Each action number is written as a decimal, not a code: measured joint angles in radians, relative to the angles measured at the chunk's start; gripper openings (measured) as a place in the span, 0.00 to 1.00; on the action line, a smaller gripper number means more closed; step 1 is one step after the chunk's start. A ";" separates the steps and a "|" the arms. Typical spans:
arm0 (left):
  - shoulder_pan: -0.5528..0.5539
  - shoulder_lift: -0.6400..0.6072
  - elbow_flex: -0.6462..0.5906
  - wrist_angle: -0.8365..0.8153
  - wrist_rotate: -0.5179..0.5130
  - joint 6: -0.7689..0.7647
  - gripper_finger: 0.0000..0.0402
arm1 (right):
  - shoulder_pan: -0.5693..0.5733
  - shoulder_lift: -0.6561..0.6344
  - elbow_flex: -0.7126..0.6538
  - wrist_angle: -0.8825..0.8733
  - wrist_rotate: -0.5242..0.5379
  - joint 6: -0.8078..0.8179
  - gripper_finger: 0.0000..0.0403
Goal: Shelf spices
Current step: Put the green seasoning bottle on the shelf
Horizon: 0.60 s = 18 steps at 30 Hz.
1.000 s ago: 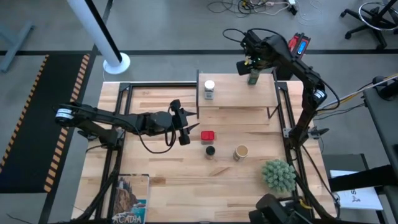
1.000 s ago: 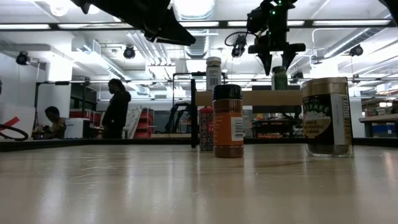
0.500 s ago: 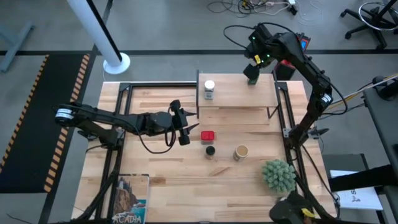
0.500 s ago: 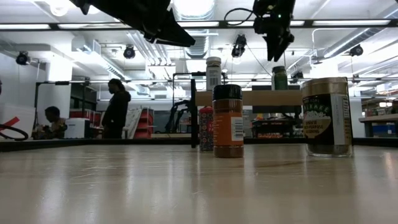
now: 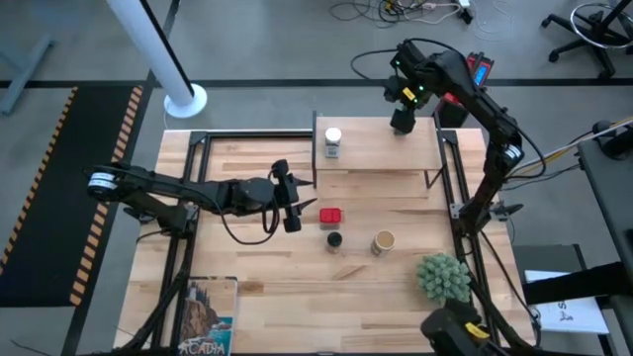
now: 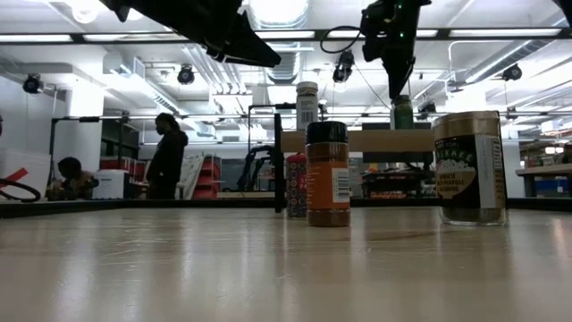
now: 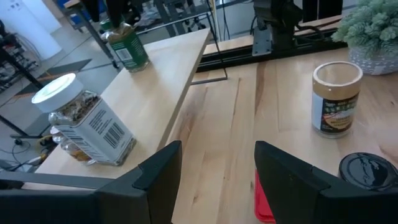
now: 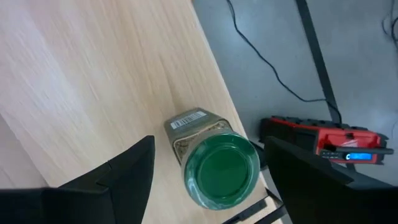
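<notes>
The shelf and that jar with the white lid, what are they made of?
The shelf looks like pale wood with a smooth matte top; you can see grain lines. The white-lidded jar looks like clear plastic or glass, hard to tell which, since the spice shows through. Its lid looks like plastic, and it has a paper-looking barcode label.

Right end effector [image 8: 205, 171] raised, fingers spread — left end effector [image 7: 214, 168] also raised, agape.

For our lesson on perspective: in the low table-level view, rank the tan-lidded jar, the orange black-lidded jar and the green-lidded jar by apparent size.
1. Tan-lidded jar
2. Orange black-lidded jar
3. Green-lidded jar on the shelf

The green one stands farthest back, so true sizes remain unsure.
</notes>
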 joint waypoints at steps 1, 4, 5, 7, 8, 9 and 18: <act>0.000 0.000 0.000 0.000 0.000 0.001 0.48 | -0.002 0.002 -0.001 0.000 0.000 -0.009 0.69; 0.000 0.000 0.000 0.000 0.000 0.003 0.48 | -0.006 0.010 -0.001 -0.004 -0.008 -0.018 0.69; 0.000 0.000 0.000 0.000 0.000 0.003 0.48 | -0.011 0.013 -0.002 -0.011 -0.015 -0.024 0.69; 0.000 0.000 0.000 0.000 0.000 0.003 0.48 | -0.016 0.020 -0.002 -0.027 -0.019 -0.033 0.69; 0.000 0.000 0.000 0.000 0.000 0.003 0.48 | -0.017 0.024 -0.002 -0.033 -0.018 -0.033 0.69; 0.000 0.000 0.000 0.000 0.000 0.003 0.48 | -0.019 0.028 -0.002 -0.033 -0.016 -0.034 0.69; 0.000 0.000 -0.001 0.000 0.000 0.004 0.48 | -0.030 0.066 -0.003 -0.041 -0.014 -0.064 0.67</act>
